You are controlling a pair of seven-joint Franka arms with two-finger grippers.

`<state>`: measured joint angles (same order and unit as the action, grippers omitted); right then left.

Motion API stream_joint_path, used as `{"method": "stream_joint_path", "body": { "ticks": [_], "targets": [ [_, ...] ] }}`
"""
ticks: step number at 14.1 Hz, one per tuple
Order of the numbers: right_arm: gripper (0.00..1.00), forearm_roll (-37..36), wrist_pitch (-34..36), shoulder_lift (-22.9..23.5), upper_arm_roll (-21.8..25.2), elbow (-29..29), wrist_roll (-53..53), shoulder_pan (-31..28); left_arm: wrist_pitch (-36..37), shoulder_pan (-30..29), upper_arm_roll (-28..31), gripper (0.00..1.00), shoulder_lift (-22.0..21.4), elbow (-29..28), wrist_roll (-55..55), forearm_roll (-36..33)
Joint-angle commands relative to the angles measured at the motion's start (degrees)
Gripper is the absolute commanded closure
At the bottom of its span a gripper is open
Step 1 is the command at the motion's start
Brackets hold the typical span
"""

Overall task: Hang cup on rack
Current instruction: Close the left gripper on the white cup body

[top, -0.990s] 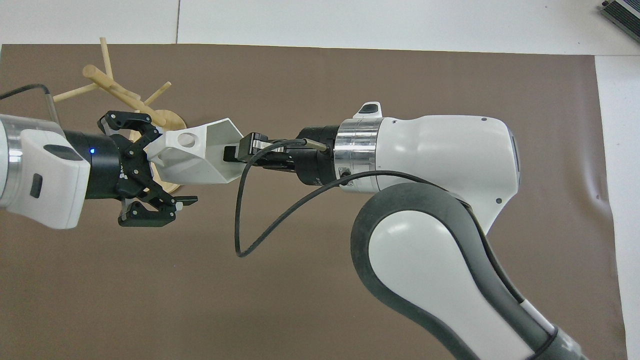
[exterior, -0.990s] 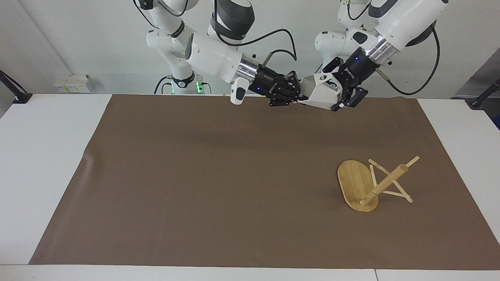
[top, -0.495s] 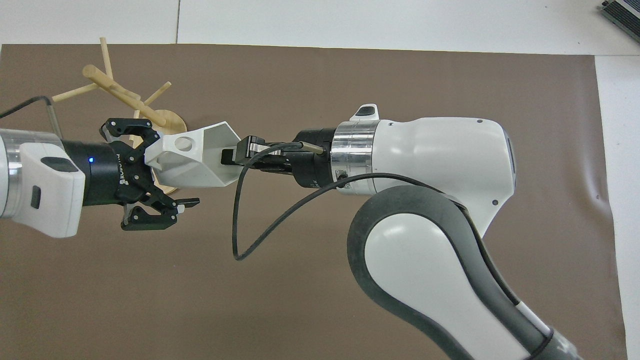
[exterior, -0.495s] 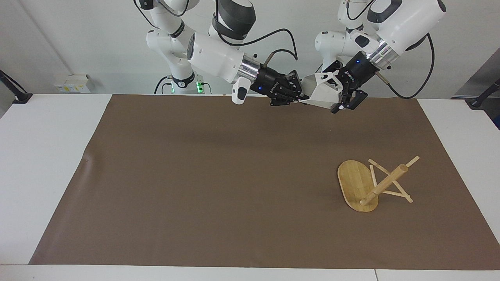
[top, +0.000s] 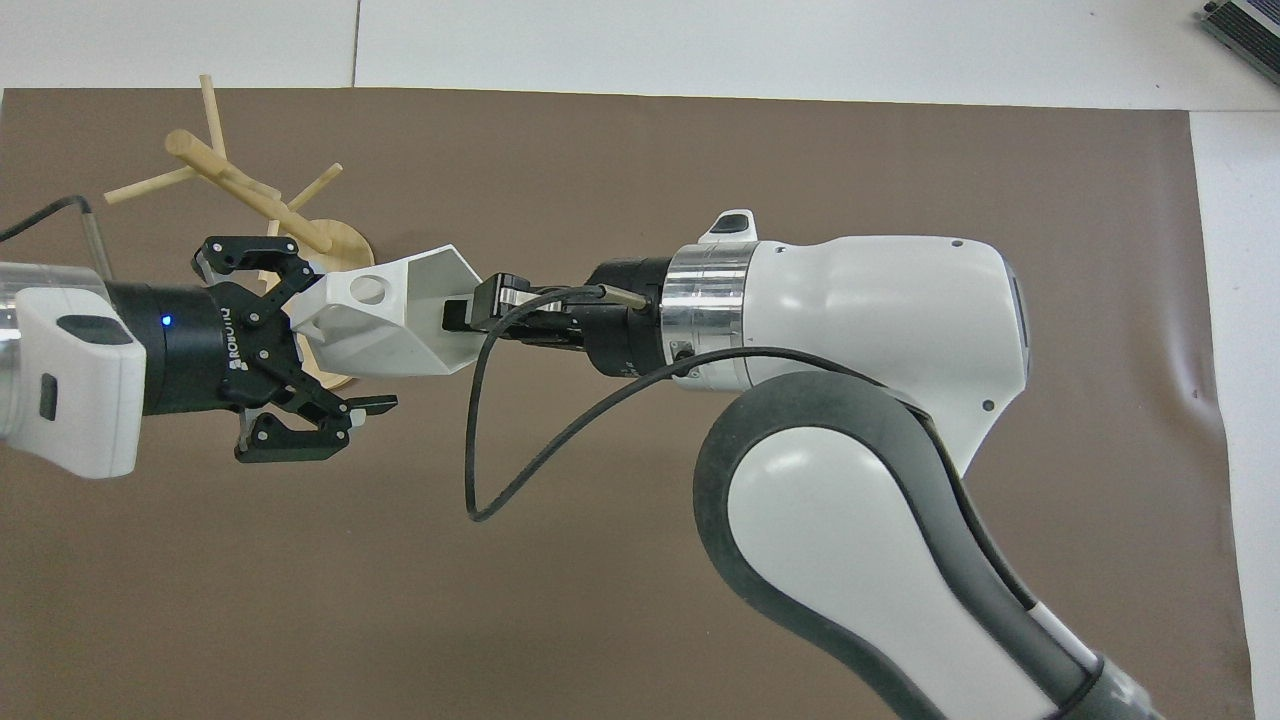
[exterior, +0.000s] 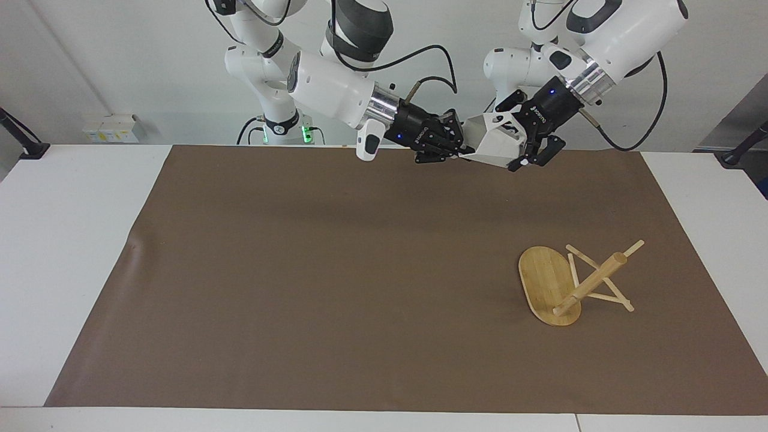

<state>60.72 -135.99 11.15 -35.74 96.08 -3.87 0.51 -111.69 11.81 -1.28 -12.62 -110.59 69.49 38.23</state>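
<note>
The white faceted cup (exterior: pixel 495 141) (top: pixel 390 320) is held on its side in the air over the robots' edge of the brown mat. My right gripper (exterior: pixel 457 147) (top: pixel 470 305) is shut on the cup's rim, with one finger inside the mouth. My left gripper (exterior: pixel 511 139) (top: pixel 345 335) is open, its fingers spread wide around the cup's bottom and handle end, not closed on it. The bamboo rack (exterior: pixel 591 282) (top: pixel 240 185) lies tipped on the mat toward the left arm's end, its post slanting; the cup and left gripper partly cover its base in the overhead view.
A brown mat (exterior: pixel 300 270) covers most of the white table (exterior: pixel 66 240). The right arm's big elbow fills the lower middle of the overhead view (top: pixel 860 500). A black cable (top: pixel 480 440) loops under the right wrist.
The cup and both grippers stayed at about the same height. The left wrist drew back a little toward its own end. The right gripper kept its hold; the left gripper stayed open.
</note>
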Motion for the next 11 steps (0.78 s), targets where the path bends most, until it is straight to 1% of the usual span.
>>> {"method": "stream_joint_path", "body": {
  "ticks": [1,2,3,4,11],
  "targets": [
    [1.00,1.33,0.02,-1.04,-0.38,1.13,1.41,-0.60,-0.99,-0.56,-0.03,0.13,-1.79,-2.17,1.78,1.49],
    [1.00,1.33,0.02,-1.13,-0.38,1.13,1.41,-0.51,-0.47,-0.64,-0.03,0.71,-1.71,-2.00,1.52,1.49],
    [1.00,1.33,0.02,-1.13,-0.38,1.13,1.41,-0.60,0.15,-0.82,0.05,0.95,-1.79,-1.91,1.43,1.49],
    [1.00,1.33,0.02,-1.13,-0.38,1.13,1.41,-0.60,0.42,-1.08,0.05,1.00,-1.79,-1.91,1.43,1.49],
    [1.00,1.33,0.02,-1.13,-0.29,1.13,1.24,-0.60,1.30,-1.61,0.32,1.00,-1.79,-1.82,1.43,1.49]
  ]
}}
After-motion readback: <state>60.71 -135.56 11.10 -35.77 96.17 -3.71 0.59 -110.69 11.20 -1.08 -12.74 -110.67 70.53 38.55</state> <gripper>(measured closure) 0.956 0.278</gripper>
